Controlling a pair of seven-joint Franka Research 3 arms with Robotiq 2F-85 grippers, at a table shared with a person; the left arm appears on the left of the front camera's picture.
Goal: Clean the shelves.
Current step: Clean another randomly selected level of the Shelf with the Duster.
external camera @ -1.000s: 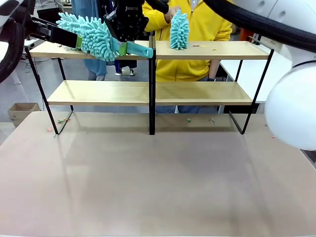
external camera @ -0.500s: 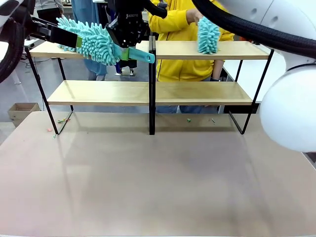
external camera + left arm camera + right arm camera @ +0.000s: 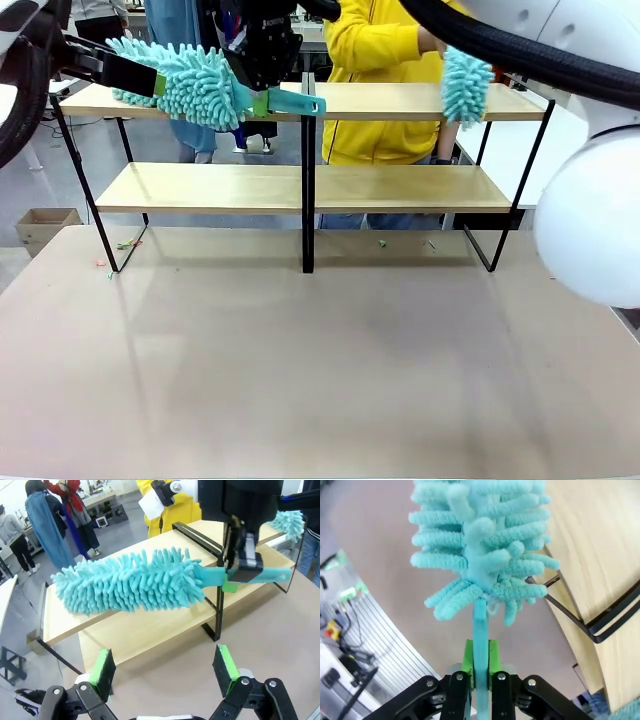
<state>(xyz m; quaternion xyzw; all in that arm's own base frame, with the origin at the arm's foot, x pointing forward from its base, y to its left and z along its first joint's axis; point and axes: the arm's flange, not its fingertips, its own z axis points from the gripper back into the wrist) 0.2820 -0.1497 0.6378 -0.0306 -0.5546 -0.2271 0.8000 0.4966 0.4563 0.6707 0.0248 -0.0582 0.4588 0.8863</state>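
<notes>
Pale and broad, the desk carries the shelves along its far edge: two long wooden boards on a thin black frame, split by a central post. Along the left half of the top board lies a turquoise duster. Its fluffy head stretches toward the left end and its flat handle points at the post; whether the fibres touch the wood cannot be told. The right gripper, reaching across from the right side, comes down from above and pinches that handle tightly between its green pads. The left gripper hovers near the shelves' left end, on the robot's side of the duster, its fingers spread wide with nothing between them. At the right end of the top board a second duster overlaps the wood, held by a person in a yellow top standing behind the shelves. A few small coloured scraps lie on the desk by the frame's feet. A cardboard box sits on the floor to the left.
</notes>
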